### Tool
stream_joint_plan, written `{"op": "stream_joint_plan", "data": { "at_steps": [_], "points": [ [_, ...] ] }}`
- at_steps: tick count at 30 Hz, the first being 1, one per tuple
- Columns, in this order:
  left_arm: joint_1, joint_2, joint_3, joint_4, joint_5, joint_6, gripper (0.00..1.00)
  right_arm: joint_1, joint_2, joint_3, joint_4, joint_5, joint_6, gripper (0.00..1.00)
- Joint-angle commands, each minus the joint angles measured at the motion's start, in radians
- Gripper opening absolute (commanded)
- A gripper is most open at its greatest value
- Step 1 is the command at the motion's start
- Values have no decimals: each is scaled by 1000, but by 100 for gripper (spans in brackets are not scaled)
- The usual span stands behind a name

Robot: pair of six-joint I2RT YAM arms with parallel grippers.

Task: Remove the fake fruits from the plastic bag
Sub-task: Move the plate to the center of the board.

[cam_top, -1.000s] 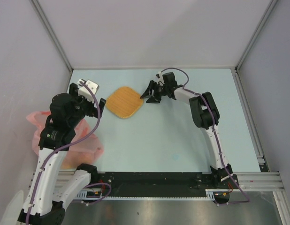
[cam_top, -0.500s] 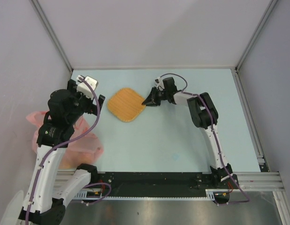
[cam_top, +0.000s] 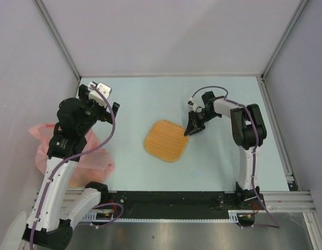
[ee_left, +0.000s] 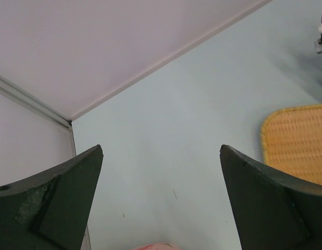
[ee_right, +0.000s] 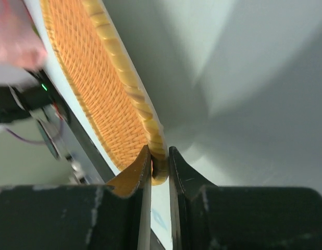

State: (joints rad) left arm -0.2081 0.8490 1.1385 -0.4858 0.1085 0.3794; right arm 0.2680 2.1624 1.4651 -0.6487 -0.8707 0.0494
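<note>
We are finding no text, label, brand, number or sign that can be read in any view: none on the plastic bag [cam_top: 93,156], the woven mat [cam_top: 165,140], the surface [cam_top: 218,156], the left claw [ee_left: 161,148] or the right claw [ee_right: 160,151].
</note>
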Motion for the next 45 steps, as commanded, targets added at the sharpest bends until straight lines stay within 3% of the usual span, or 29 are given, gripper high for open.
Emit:
{"op": "stream_joint_plan", "data": {
  "at_steps": [1,5,13,20,26,29,30,31,32,33,36,40,45],
  "points": [
    [6,-22,-16,101,10,53,100,56,-73,-83,-360,159,-367,0],
    [6,-39,-63,134,-26,76,100,111,-73,-167,-445,177,-471,0],
    [7,-42,-95,150,-9,53,100,85,-87,-174,-344,200,-431,0],
    [7,-31,-72,139,-10,72,100,89,22,42,-405,233,-534,0],
    [7,-39,-56,118,-21,59,100,89,128,236,-454,205,-513,1],
    [10,-53,-46,110,-59,62,100,97,129,215,-462,214,-533,13],
    [18,-54,-36,99,-64,61,100,96,131,213,-471,217,-520,32],
    [24,-51,10,83,-67,61,100,93,129,228,-497,213,-513,42],
    [35,-36,47,57,-56,59,100,77,123,242,-520,193,-513,60],
    [62,-27,87,-6,-52,55,100,63,111,253,-543,138,-507,99],
    [140,-2,236,-117,-75,46,100,4,2,302,-508,47,-470,100],
    [164,19,398,-308,-214,131,100,-49,-91,350,-367,-14,-325,100],
    [173,36,475,-500,-453,141,100,8,-139,356,-233,-73,-172,100]
  ]
}}
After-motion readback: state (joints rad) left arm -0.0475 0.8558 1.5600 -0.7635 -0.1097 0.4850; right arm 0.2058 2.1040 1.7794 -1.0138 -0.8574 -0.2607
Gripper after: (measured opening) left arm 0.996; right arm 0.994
